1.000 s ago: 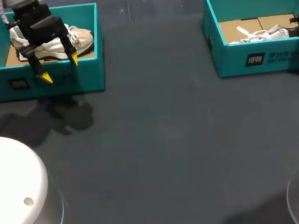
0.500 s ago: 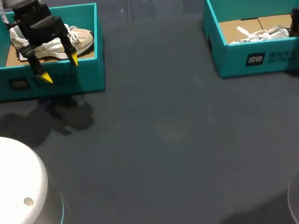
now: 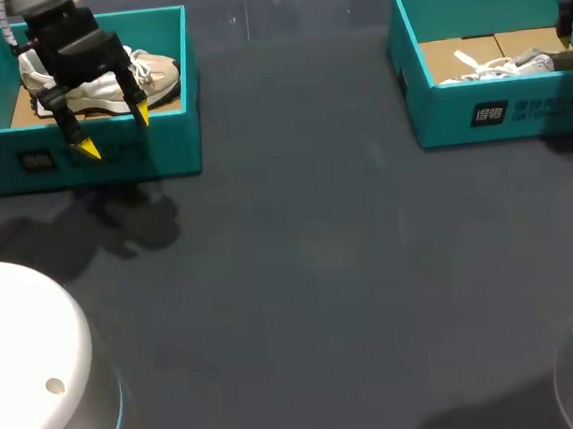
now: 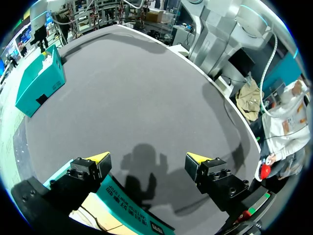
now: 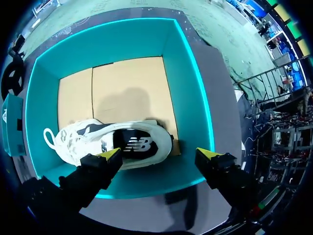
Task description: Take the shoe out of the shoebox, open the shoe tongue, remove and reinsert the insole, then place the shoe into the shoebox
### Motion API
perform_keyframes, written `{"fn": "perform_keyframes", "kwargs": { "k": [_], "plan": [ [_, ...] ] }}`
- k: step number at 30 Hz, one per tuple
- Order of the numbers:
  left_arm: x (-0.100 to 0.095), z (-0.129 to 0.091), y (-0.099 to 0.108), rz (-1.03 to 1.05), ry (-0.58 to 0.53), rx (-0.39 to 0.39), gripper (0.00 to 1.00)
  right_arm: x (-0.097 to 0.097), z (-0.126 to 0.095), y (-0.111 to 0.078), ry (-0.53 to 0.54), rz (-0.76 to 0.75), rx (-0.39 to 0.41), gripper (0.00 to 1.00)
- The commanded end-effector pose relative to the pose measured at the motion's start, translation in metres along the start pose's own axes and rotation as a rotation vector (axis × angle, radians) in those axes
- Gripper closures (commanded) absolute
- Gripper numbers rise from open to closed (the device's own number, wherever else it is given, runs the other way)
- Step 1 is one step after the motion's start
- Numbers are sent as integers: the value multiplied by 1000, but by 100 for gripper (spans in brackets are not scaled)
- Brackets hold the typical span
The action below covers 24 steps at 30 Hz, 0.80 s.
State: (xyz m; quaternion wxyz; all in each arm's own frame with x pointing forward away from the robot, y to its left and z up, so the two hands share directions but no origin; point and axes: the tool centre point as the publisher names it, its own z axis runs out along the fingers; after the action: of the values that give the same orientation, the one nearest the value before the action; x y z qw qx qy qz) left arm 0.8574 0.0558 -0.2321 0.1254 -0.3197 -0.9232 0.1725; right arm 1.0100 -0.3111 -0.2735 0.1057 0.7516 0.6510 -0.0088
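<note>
- White lace-up shoe (image 5: 112, 144): lying on its side inside teal cardboard shoebox (image 5: 188, 88), walls enclosing it.
- Right gripper (image 5: 159, 154): hovering above, fingers apart.
- Left gripper (image 4: 146, 159): fingers apart, hanging over second teal shoebox (image 3: 101, 160).

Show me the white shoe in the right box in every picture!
Head view: white shoe inside the right teal box.
Left wrist view: that box shows, far across the table; shoe too small to tell.
Right wrist view: shoe in the box, under the right hand.
Shared landmark: the teal box.
</note>
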Motion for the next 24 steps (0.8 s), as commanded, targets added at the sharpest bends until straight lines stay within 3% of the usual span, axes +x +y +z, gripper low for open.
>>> {"fn": "perform_keyframes", "kwargs": {
  "k": [1, 9, 16, 24],
  "plan": [
    [0, 0, 0, 0, 1, -1, 0, -2, -23, -13, 9, -2, -13, 0],
    [0, 0, 0, 0, 1, -1, 0, 0, -51, -30, 55, 3, 69, 0],
    [0, 0, 0, 0, 1, -1, 0, 14, -77, -64, 125, -9, 72, 0],
    [0, 0, 0, 0, 1, -1, 0, 40, -108, -106, 127, 5, 67, 0]
  ]
}}
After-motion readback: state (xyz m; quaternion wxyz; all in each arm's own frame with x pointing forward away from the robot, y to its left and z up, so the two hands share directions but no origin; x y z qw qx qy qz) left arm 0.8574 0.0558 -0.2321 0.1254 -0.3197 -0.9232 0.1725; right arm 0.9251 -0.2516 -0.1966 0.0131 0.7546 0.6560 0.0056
